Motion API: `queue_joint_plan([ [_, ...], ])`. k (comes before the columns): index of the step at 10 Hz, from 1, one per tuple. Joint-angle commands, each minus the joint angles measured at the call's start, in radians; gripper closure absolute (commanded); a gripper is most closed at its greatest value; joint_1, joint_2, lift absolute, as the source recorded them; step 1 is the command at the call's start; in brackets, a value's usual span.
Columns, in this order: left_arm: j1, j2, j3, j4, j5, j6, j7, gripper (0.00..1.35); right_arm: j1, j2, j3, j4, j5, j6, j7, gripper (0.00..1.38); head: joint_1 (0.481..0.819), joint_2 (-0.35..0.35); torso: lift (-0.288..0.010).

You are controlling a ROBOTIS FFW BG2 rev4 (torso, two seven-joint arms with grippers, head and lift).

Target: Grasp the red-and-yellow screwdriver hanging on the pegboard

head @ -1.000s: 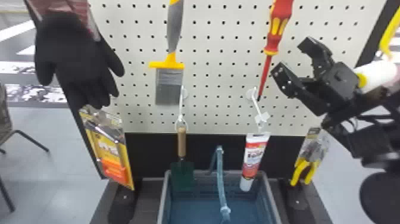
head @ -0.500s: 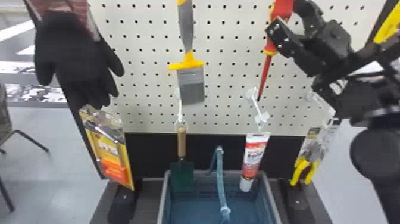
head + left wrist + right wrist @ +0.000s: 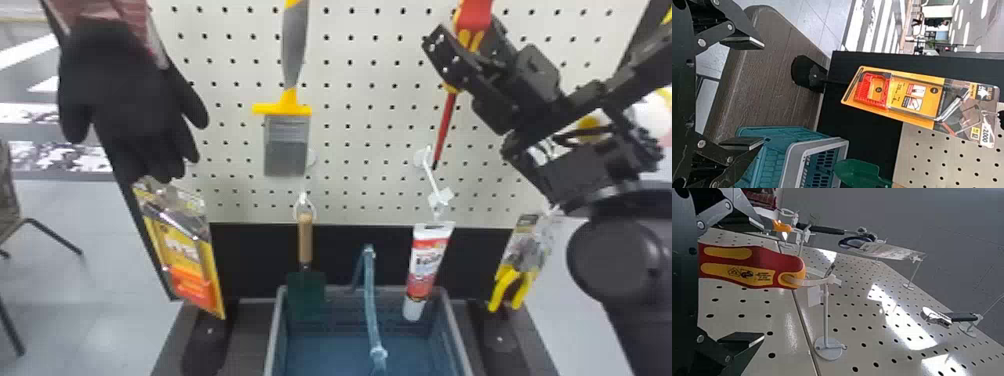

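The red-and-yellow screwdriver (image 3: 444, 131) hangs shaft-down before the pegboard in the head view. My right gripper (image 3: 466, 49) is at its handle, one finger on each side. In the right wrist view the handle (image 3: 756, 269) lies between the spread fingers of the right gripper (image 3: 764, 281), nearer the upper one, with a visible gap to the lower one; a loop joins its end to a white hook (image 3: 825, 317). My left gripper (image 3: 764, 93) stands open in the left wrist view, with nothing between its fingertips.
A paintbrush (image 3: 287, 140) and a black glove (image 3: 127, 85) hang left of the screwdriver. Below are a trowel (image 3: 305, 240), a white-and-red tube (image 3: 425, 270), yellow-handled pliers (image 3: 510, 287), a packaged tool (image 3: 182, 260) and a blue-grey basket (image 3: 274, 340).
My right gripper has moved left from beside the screwdriver until its fingers stand around the handle. The paintbrush has swung right, then back left.
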Motion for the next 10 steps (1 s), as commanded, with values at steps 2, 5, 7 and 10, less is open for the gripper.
queue_joint_plan([
  [2, 0.001, 0.0, 0.0, 0.0, 0.0, -0.002, 0.0, 0.42, 0.015, 0.003, 0.0, -0.015, -0.006, 0.009, -0.021, 0.91, 0.549, 0.0, -0.1],
  [5, 0.004, 0.0, 0.0, 0.002, 0.001, 0.0, 0.0, 0.42, 0.034, 0.014, 0.0, -0.037, 0.008, 0.014, -0.047, 1.28, 0.549, 0.0, -0.1],
  [7, 0.004, 0.0, 0.0, 0.002, 0.001, 0.0, 0.0, 0.42, 0.039, 0.014, 0.0, -0.044, 0.012, 0.014, -0.047, 1.28, 0.549, 0.0, -0.1],
  [10, 0.001, 0.0, 0.0, 0.002, 0.001, 0.0, 0.0, 0.42, 0.041, 0.016, 0.0, -0.044, 0.014, 0.014, -0.047, 1.28, 0.549, 0.0, -0.1],
])
